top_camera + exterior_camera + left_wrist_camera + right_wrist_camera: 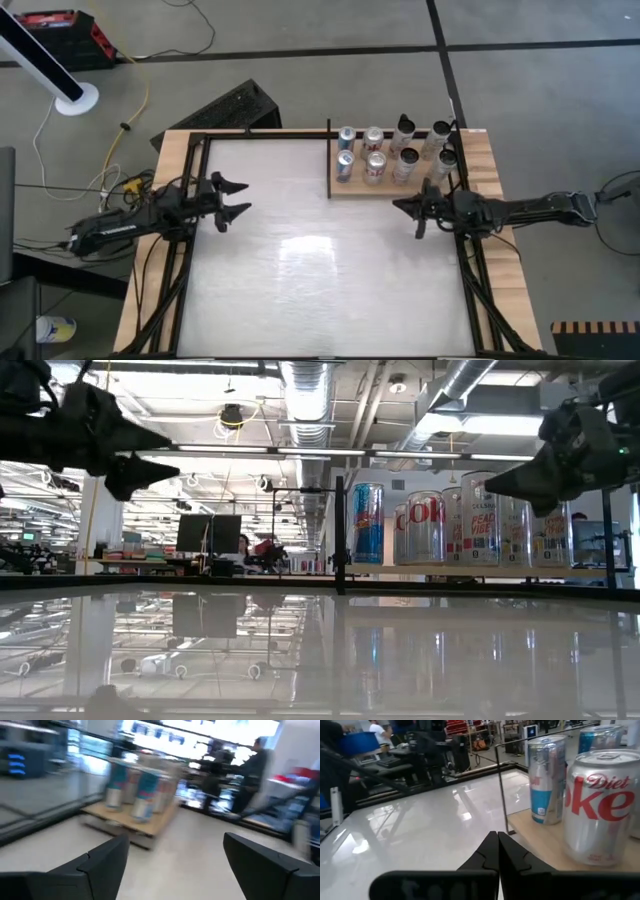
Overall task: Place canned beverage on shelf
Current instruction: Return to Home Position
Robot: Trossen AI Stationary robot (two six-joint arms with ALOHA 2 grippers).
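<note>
Left gripper (pixel 247 197) fingers wide, right gripper (pixel 497 845) fingers pressed together, empty; cans (pixel 375 168) on shelf (pixel 540 837) overlap, rear labels hidden.

The shelf (pixel 478 165) is sitting on the table (pixel 320 260) at upper right of the high view, cans (pixel 375 155) standing on it in two rows. The left gripper (pixel 246 198) is hovering mid-left, the right gripper (pixel 397 206) just below the shelf.

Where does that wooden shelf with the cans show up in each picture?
High view: tan wooden shelf at the top, right of centre.
Low view: right half, mid-height, seen edge-on.
Left wrist view: in it, well ahead, blurred.
Right wrist view: in it, close ahead.
Shared landmark: thin black upright post at the shelf's end; unclear in the left wrist view.
</note>
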